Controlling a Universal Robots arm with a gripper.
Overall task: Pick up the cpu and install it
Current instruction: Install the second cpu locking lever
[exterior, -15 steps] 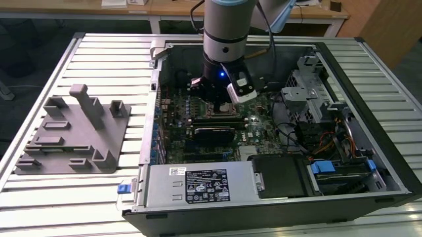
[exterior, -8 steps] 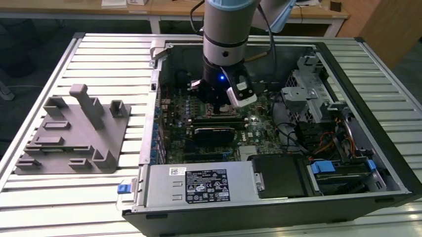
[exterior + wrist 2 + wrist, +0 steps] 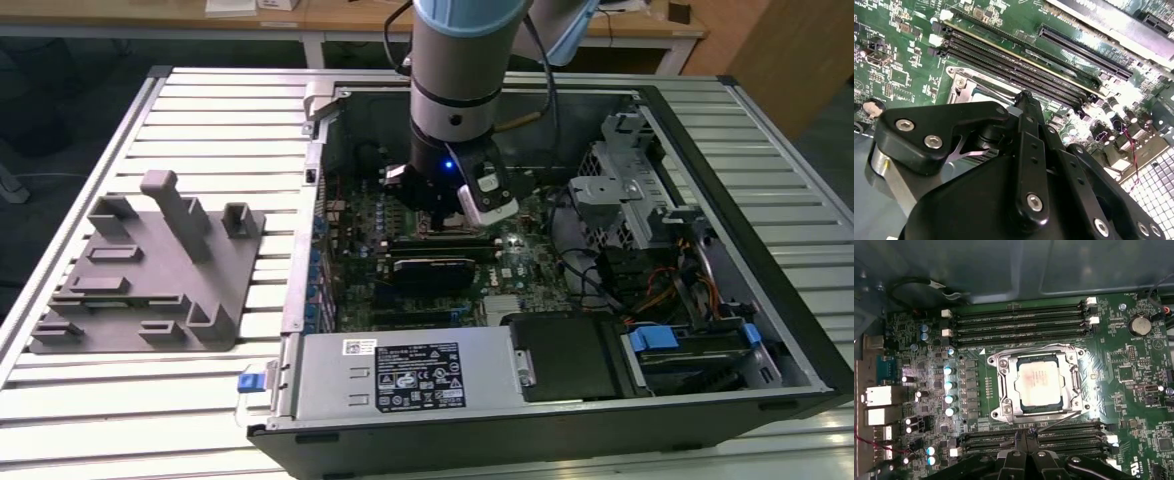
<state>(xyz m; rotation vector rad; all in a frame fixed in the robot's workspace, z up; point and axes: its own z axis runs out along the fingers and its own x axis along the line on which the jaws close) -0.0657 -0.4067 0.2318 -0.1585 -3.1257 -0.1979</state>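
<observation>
Claw (image 3: 1026,436) fingers together, cpu (image 3: 1038,383) seated in socket

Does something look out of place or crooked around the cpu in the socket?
Nothing stands out. The cpu lies flat and square inside the metal socket frame on the motherboard, with the gripper just beside the socket.

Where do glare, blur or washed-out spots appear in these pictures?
In the first wrist view the cpu top looks washed out and pale by glare; in the second wrist view the near tool body is soft; in the exterior view a blue light glows on the arm.
</observation>
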